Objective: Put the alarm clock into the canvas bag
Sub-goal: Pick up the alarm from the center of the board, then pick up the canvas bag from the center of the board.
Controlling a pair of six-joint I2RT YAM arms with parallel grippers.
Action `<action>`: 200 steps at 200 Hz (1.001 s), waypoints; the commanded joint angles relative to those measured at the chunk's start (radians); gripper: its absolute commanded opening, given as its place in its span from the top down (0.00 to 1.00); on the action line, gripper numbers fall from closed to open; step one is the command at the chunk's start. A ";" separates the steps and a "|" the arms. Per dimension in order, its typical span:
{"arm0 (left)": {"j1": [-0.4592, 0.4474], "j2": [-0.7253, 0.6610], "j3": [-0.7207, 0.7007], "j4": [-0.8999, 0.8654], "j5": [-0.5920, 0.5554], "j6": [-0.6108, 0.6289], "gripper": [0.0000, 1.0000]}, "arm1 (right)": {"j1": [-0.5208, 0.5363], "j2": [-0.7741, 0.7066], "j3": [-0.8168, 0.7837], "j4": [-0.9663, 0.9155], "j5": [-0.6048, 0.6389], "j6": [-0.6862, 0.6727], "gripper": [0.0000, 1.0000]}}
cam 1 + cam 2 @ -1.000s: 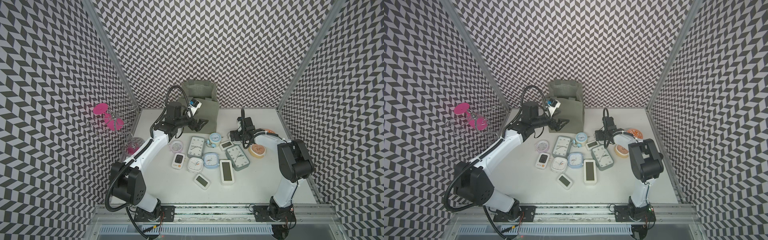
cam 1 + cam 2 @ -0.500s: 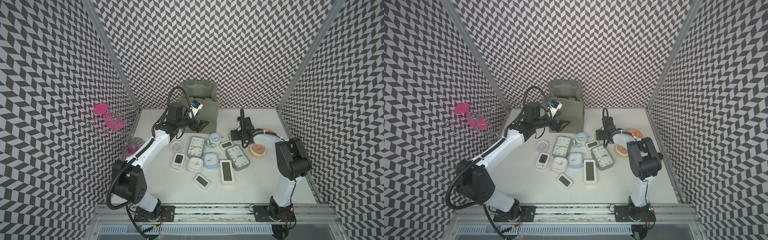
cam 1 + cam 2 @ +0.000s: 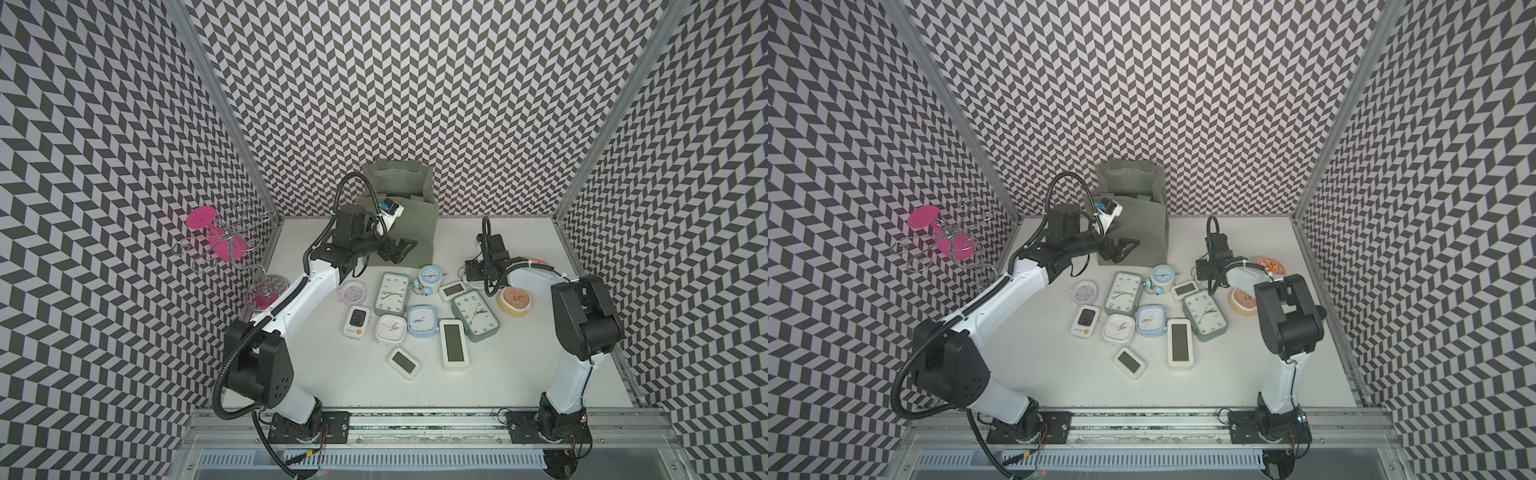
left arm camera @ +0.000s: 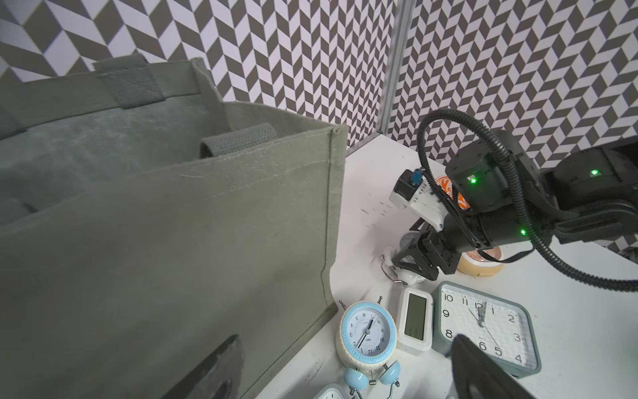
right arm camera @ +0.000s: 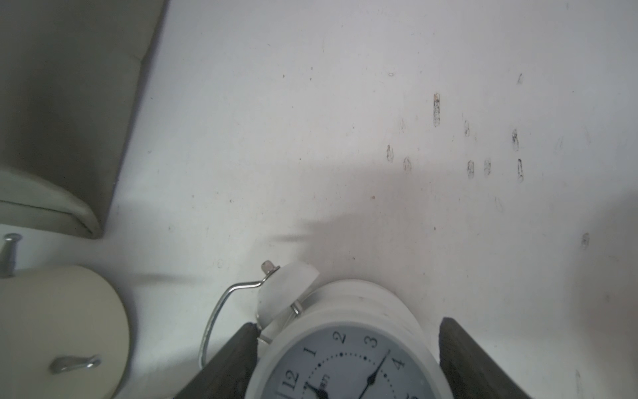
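The canvas bag (image 3: 409, 216) (image 3: 1138, 235) (image 4: 172, 224) stands upright at the back of the table, mouth open. My left gripper (image 3: 401, 249) (image 3: 1125, 247) (image 4: 345, 345) hangs open and empty in front of the bag's front wall. My right gripper (image 3: 471, 272) (image 3: 1202, 270) (image 5: 347, 326) is down on the table, right of the bag. Its jaws straddle a white twin-bell alarm clock (image 5: 345, 362) (image 4: 404, 274). One finger (image 5: 234, 352) touches the clock beside its bell. A thin gap shows at the other finger (image 5: 462, 349). In both top views the gripper hides most of this clock.
Several more clocks lie mid-table: a blue twin-bell clock (image 3: 429, 276), two grey-green square ones (image 3: 390, 294) (image 3: 476, 313), small white digital ones (image 3: 454, 344). An orange round clock (image 3: 515, 299) sits by my right forearm. A pink wire stand (image 3: 216, 241) is at the left wall.
My right gripper's jaws have narrowed around the white alarm clock. The left gripper has opened slightly and barely moved.
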 commanded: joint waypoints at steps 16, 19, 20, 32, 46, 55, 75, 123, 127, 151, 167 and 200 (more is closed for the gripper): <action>0.040 -0.105 0.008 0.129 -0.130 -0.132 0.02 | 0.005 -0.221 0.012 0.012 -0.041 0.034 0.41; 0.051 -0.110 0.009 0.139 -0.130 -0.148 0.02 | 0.008 -0.238 0.014 0.015 -0.044 0.034 0.41; 0.054 -0.111 0.010 0.142 -0.132 -0.153 0.02 | 0.008 -0.243 0.016 0.016 -0.045 0.035 0.41; 0.092 -0.127 0.017 0.172 -0.160 -0.201 0.01 | 0.020 -0.305 0.035 0.022 -0.061 0.042 0.43; 0.125 -0.132 0.046 0.173 -0.242 -0.223 0.01 | 0.041 -0.376 0.065 0.038 -0.081 0.041 0.44; 0.146 -0.121 0.075 0.165 -0.288 -0.226 0.01 | 0.062 -0.420 0.087 0.060 -0.083 0.038 0.44; 0.213 -0.063 0.171 0.136 -0.308 -0.231 0.01 | 0.116 -0.509 0.111 0.170 -0.117 0.020 0.45; 0.295 0.222 0.522 -0.063 -0.138 -0.167 0.01 | 0.175 -0.511 0.281 0.269 -0.280 -0.014 0.49; 0.295 0.250 0.554 -0.084 -0.121 -0.159 0.01 | 0.176 -0.501 0.296 0.271 -0.288 -0.017 0.49; 0.294 0.405 0.727 -0.176 -0.038 -0.131 0.02 | 0.182 -0.420 0.389 0.262 -0.320 -0.027 0.49; 0.289 0.494 0.833 -0.207 -0.023 -0.124 0.02 | 0.184 -0.364 0.451 0.251 -0.334 -0.032 0.49; 0.287 0.660 1.059 -0.280 -0.028 -0.119 0.02 | 0.188 -0.266 0.553 0.226 -0.349 -0.041 0.50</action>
